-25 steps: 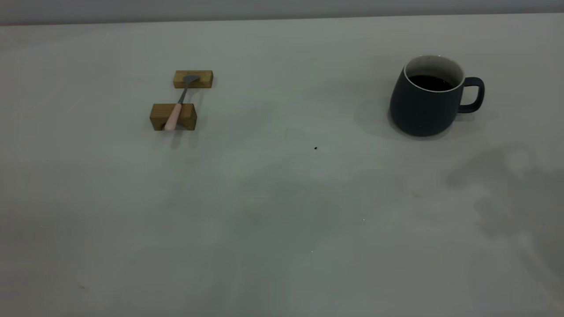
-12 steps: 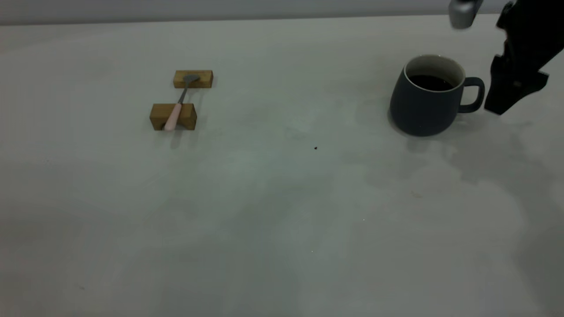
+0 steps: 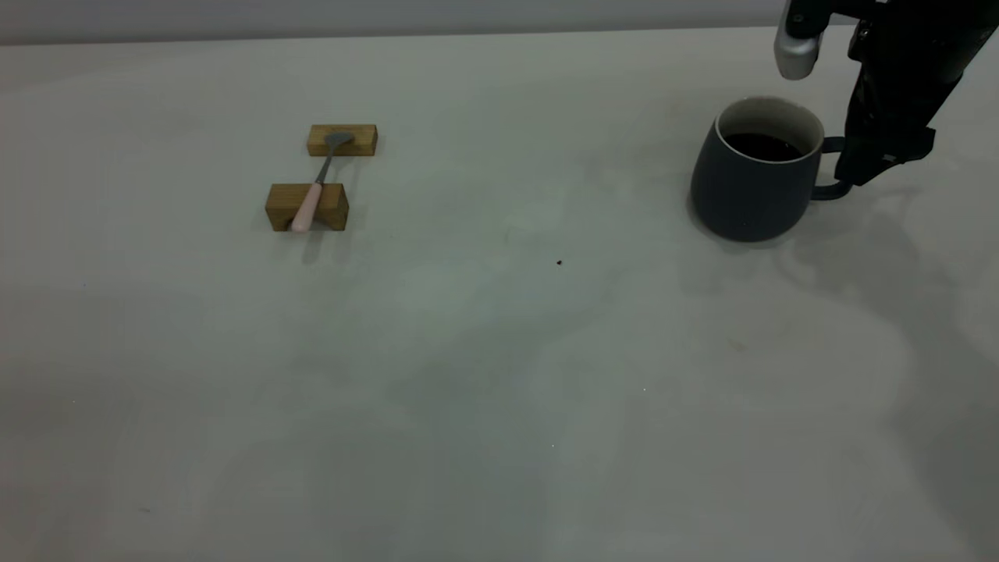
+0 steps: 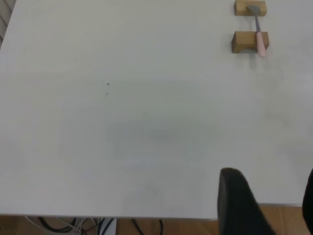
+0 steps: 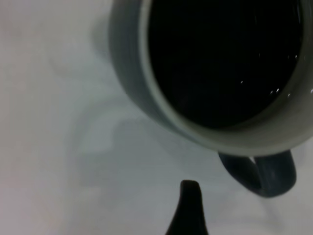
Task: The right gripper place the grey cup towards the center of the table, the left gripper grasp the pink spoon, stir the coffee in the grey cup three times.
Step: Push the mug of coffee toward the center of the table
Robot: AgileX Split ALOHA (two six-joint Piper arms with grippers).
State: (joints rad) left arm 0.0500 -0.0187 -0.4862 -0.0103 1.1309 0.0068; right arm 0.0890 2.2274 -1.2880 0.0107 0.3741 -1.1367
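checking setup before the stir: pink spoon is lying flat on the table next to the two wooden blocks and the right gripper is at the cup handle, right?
Not quite. The pink spoon is not flat on the table: it bridges the two wooden blocks, bowl on the far one, handle on the near one, as the exterior view shows. The right gripper is indeed at the grey cup handle.

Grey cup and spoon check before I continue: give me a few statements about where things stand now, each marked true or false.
1. The grey cup stands upright with coffee in it. True.
2. The right hand is at the cup's handle. True.
3. The pink spoon lies flat on the table. False: it rests across two wooden blocks.
4. The left hand holds the spoon. False: it is far from it, near the table's edge.
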